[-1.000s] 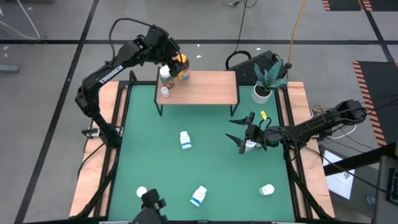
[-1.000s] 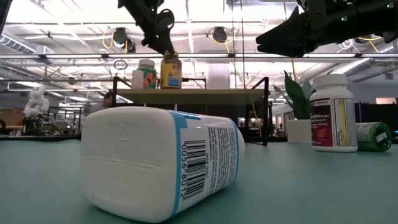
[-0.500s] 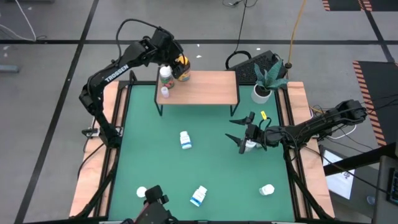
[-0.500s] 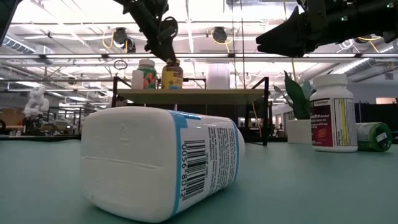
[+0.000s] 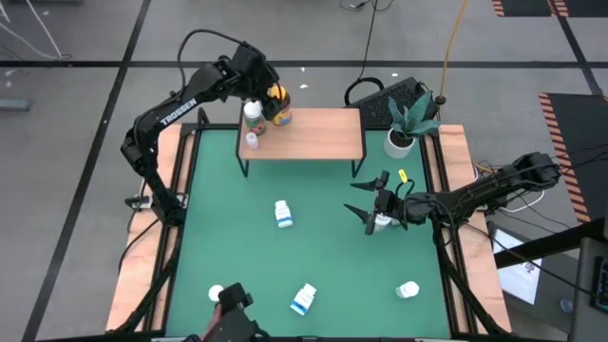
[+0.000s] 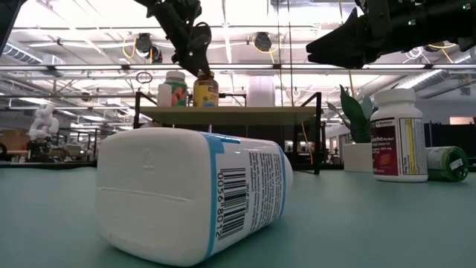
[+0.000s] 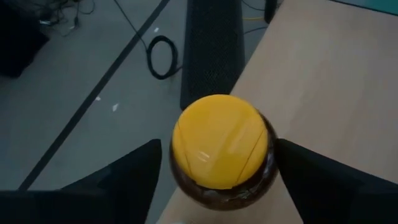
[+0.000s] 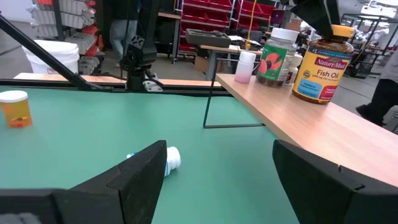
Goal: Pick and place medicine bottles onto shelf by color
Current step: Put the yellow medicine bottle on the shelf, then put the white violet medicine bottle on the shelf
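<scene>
The amber bottle with a yellow lid (image 5: 277, 104) stands on its base at the far left corner of the wood-topped shelf (image 5: 318, 135). Beside it stand a white-lidded bottle (image 5: 252, 114) and a small white bottle (image 5: 252, 140). My left gripper (image 7: 214, 168) is open just above the amber bottle, one finger on each side of the lid. My right gripper (image 5: 372, 207) is open and empty, above a white red-labelled bottle (image 6: 398, 134) that stands on the green table. A green bottle (image 6: 446, 164) lies beside that one. My left gripper comes from above, pointing down, with its open fingers (image 7: 134, 177) on either side of the amber bottle's yellow lid (image 7: 217, 140). I cannot tell whether they touch it. The bottle stands upright on the shelf top.
Two white, blue-labelled bottles lie on the table, one in the middle (image 5: 283, 214) and one at the near edge (image 5: 304, 299). More bottles are near right (image 5: 408, 289) and near left (image 5: 217, 294). A potted plant (image 5: 404, 128) stands right of the shelf.
The amber bottle has come down a little and now stands on the shelf top. My left gripper has come down slightly. My right arm has kept still.
</scene>
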Robot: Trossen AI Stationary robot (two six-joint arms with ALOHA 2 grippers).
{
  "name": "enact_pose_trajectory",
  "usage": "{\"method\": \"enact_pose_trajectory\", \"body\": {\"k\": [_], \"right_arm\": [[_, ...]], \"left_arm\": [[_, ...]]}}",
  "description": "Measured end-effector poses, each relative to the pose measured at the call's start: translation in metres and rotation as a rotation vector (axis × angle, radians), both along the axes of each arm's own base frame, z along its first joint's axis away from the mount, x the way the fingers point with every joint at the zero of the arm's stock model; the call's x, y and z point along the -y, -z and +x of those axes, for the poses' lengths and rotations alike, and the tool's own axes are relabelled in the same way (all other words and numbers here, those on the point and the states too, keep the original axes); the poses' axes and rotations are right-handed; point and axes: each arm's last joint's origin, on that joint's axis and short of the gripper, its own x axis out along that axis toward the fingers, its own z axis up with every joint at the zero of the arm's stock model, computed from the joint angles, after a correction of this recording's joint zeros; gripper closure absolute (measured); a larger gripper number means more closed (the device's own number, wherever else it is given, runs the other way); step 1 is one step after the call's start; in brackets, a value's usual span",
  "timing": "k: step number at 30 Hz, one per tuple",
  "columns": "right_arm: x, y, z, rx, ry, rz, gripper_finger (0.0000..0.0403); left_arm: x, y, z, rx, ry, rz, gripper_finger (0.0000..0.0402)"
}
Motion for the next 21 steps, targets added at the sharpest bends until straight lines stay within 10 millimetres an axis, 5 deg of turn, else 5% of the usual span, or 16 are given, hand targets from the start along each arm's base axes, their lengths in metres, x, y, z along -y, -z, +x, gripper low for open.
{"method": "enact_pose_trajectory", "body": {"k": [11,17,21], "right_arm": [[0.000,0.000,0.000,-0.005,-0.001,-0.008,0.0117],[0.000,0.000,0.000,-0.004,-0.001,-0.005,0.0117],[0.000,0.000,0.000,-0.004,0.000,-0.004,0.0117]], "left_arm": [[0.034,-0.048,-0.024,0.085,-0.054,0.122,0.0075],[0.076,-0.068,-0.028,0.165,-0.004,0.088,0.0083],[0.111,-0.064,-0.020,0.142,0.025,-0.053,0.0084]]}}
